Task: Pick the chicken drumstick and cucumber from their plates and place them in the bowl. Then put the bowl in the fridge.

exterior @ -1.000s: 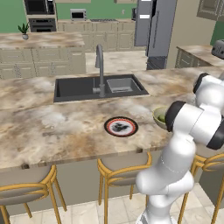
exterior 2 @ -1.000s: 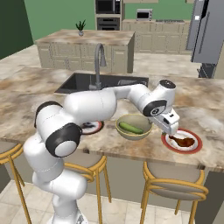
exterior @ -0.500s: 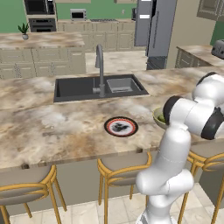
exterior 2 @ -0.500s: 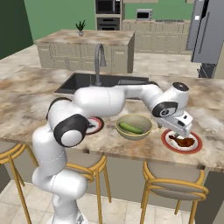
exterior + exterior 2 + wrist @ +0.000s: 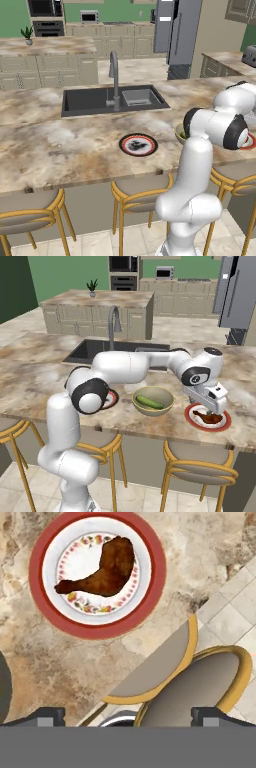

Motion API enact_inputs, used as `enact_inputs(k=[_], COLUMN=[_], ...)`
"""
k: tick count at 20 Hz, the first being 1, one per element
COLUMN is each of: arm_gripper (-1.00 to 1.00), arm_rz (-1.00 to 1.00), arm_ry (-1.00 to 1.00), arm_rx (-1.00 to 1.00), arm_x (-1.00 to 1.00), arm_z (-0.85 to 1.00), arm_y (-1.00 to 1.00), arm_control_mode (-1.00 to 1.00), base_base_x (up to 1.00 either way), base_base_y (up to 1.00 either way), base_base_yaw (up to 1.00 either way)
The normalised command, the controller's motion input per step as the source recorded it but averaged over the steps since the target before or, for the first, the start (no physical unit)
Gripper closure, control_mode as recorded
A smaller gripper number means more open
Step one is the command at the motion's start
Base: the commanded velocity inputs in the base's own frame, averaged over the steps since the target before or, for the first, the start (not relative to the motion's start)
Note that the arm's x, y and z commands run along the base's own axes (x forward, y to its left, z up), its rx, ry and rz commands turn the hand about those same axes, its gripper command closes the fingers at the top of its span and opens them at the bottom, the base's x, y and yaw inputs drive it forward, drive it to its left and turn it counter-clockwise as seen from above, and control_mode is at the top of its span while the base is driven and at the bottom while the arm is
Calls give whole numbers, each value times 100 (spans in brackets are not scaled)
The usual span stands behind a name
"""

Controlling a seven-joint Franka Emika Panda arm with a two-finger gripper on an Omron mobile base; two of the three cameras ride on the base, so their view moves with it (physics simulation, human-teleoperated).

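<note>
The gripper (image 5: 214, 404) is now seen over the right-hand plate (image 5: 190, 417); a second ago it was placed at that plate's left rim, and half a second ago just at the plate's near edge. The fingers (image 5: 45, 716) are spread wide apart with nothing between them, as they were before. The chicken drumstick (image 5: 102, 569) is seen lying on the plate (image 5: 97, 628) ahead of the fingertips in the hand view, slightly toward the left finger, untouched and well clear of both tips. Its thick end is pointed up-right, its thin end left. Directly between and just beyond the fingertips, the counter edge and a stool seat (image 5: 197, 684) are seen rather than the plate.

The cucumber (image 5: 148, 402) is found inside the bowl, beside the gripper on the arm's side; neither it nor the bowl has shifted since the earlier frames. The second plate (image 5: 138, 145), with a dark centre, is left on the counter (image 5: 60, 150) in front of the sink (image 5: 112, 99), unchanged. The fridge (image 5: 175, 31) is seen far behind, doors shut. In the left base view the arm's elbow is swung further left than before.
</note>
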Motion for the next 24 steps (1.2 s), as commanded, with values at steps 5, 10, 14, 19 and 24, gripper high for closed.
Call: enact_inputs(k=[5,10,14,19,24], arm_gripper=[-100,-100,-100,-100,-100], arm_rz=[-24,-6,42,93,98], arm_ry=[10,-8,-13,-7,-3], arm_rx=[0,0,-2,-10,-14], arm_x=[2,0,3,0,0], arm_z=[-11,-17,-14,-17,-16], arm_y=[-7,0,-1,-7,-3], arm_control_mode=[-100,-100,-100,-100,-100], base_base_x=[0,0,0,0,0], base_base_y=[0,0,0,0,0], base_base_yaw=[0,0,0,0,0])
